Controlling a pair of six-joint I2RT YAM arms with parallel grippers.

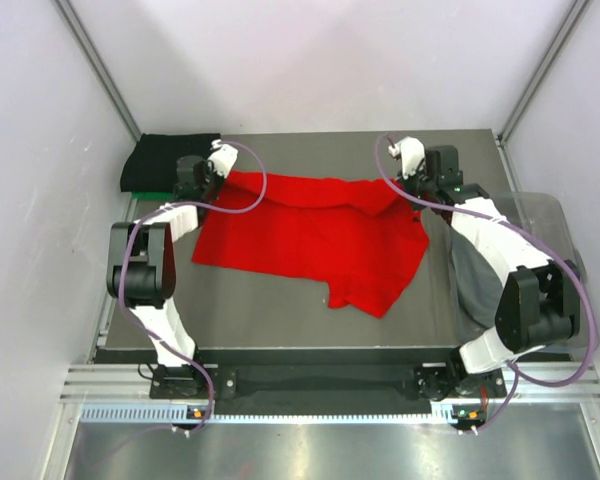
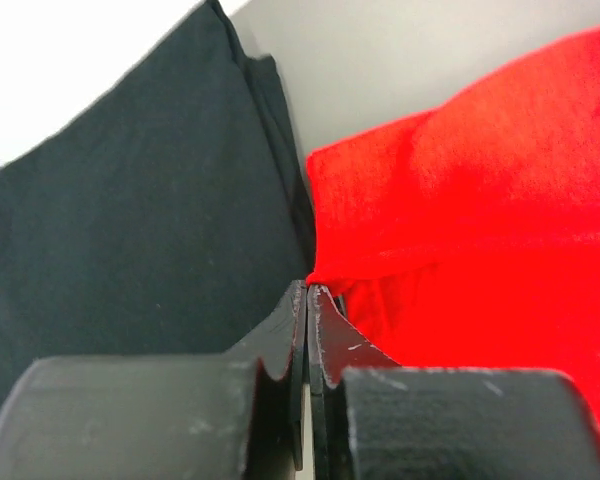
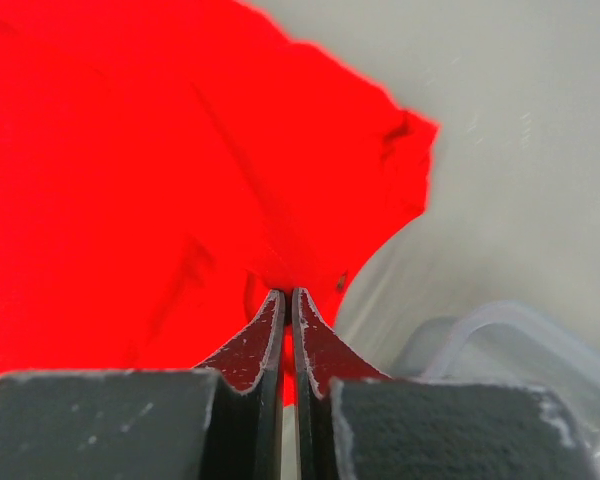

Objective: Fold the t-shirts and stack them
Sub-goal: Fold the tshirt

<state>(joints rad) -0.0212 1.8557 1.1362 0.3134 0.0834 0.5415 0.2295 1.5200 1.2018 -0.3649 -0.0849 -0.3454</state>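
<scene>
A large red t-shirt (image 1: 310,240) lies spread over the middle of the table. My left gripper (image 1: 212,183) is shut on its far left corner (image 2: 325,275), right beside a folded black t-shirt (image 1: 165,160) that fills the left of the left wrist view (image 2: 130,220). A strip of green cloth (image 1: 145,193) shows under the black one. My right gripper (image 1: 412,190) is shut on the red shirt's far right edge (image 3: 280,275). A grey t-shirt (image 1: 472,280) lies at the right, under the right arm.
A clear plastic bin (image 1: 550,215) stands at the right edge, behind the right arm, and shows at the lower right of the right wrist view (image 3: 510,340). White walls enclose the table on three sides.
</scene>
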